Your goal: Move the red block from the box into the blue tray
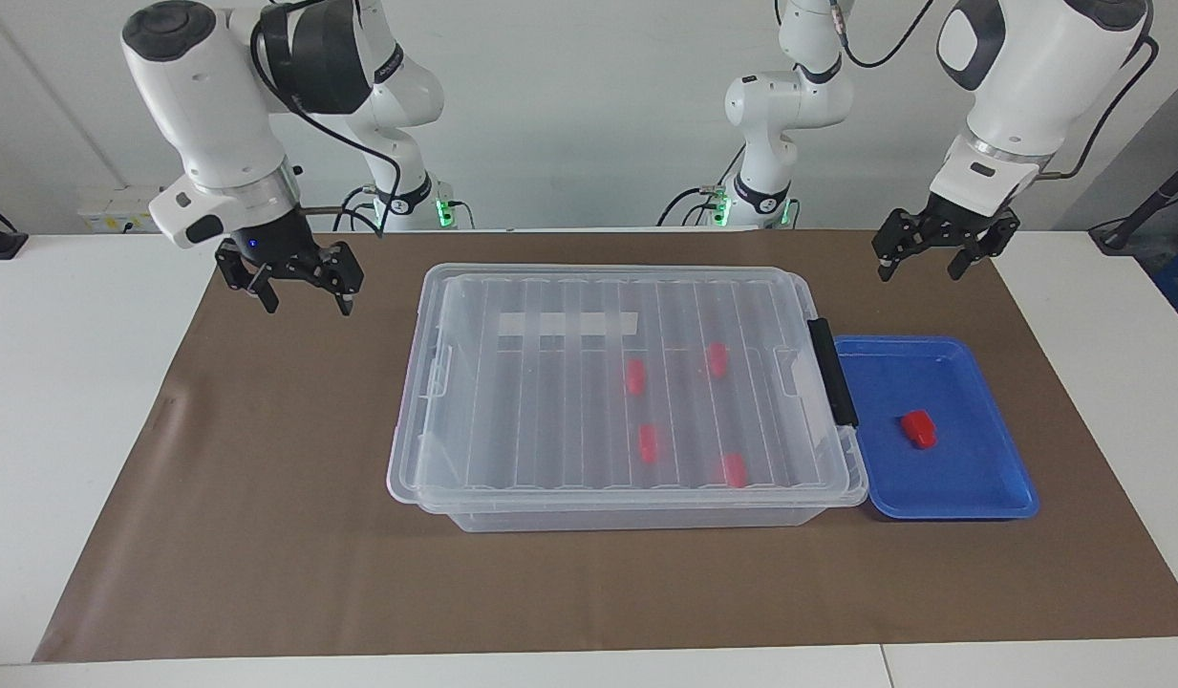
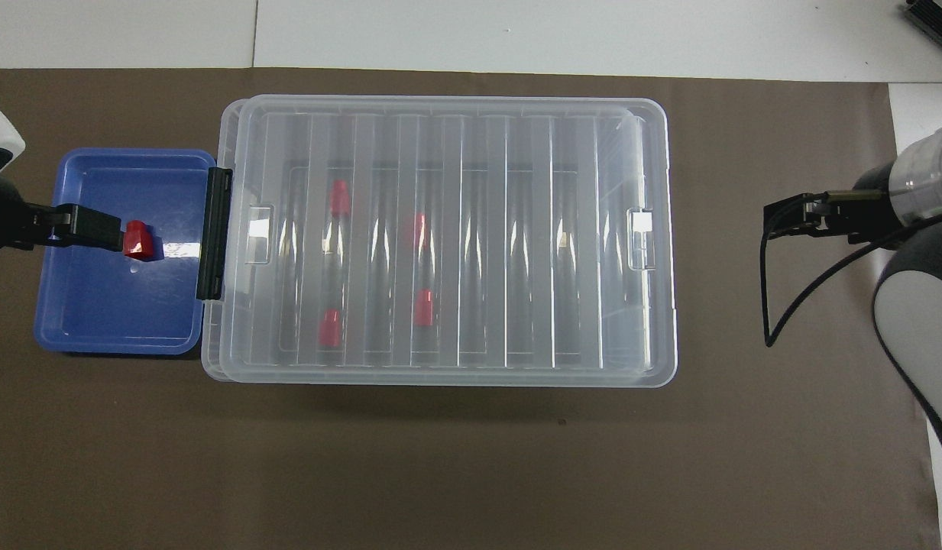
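One red block (image 1: 918,428) lies in the blue tray (image 1: 971,478), which stands against the box's black clip handle (image 1: 832,371). The box (image 1: 550,382) is a clear bin with its ribbed lid on. Several more red blocks (image 1: 634,376) show through the lid. My left gripper (image 1: 923,260) is open and empty, raised over the tray. In the overhead view it (image 2: 104,227) sits beside the block (image 2: 137,239) in the tray (image 2: 96,305). My right gripper (image 1: 305,298) is open and empty, raised over the mat by the box's other end (image 2: 784,218).
A brown mat (image 1: 264,526) covers the white table under the box (image 2: 516,229) and the tray. Bare mat lies between the box and the right arm's end of the table. A white strip (image 1: 567,325) shows through the lid.
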Controlling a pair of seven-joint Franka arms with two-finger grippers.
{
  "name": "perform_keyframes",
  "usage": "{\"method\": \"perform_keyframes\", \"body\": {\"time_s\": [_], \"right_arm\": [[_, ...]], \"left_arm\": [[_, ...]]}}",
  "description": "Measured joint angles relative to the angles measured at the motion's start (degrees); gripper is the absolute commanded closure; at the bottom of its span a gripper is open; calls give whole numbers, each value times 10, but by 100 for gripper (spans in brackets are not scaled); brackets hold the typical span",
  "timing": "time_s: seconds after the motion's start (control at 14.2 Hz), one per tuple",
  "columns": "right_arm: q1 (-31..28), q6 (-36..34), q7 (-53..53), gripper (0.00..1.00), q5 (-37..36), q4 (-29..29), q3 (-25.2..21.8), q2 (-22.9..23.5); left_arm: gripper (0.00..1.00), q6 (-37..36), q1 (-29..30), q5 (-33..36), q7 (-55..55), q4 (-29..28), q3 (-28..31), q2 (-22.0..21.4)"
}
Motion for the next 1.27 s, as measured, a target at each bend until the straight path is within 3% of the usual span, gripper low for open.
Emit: {"method": "perform_keyframes", "body": {"time_s": [0.28,1.27], "right_arm": [[-11,-71,-8,0,1,8,-8,-35],[-14,-74,-64,0,2,7,-13,-31]], "left_arm": [[0,0,-1,0,0,0,-1,0],[0,0,-1,0,0,0,3,-2]]}}
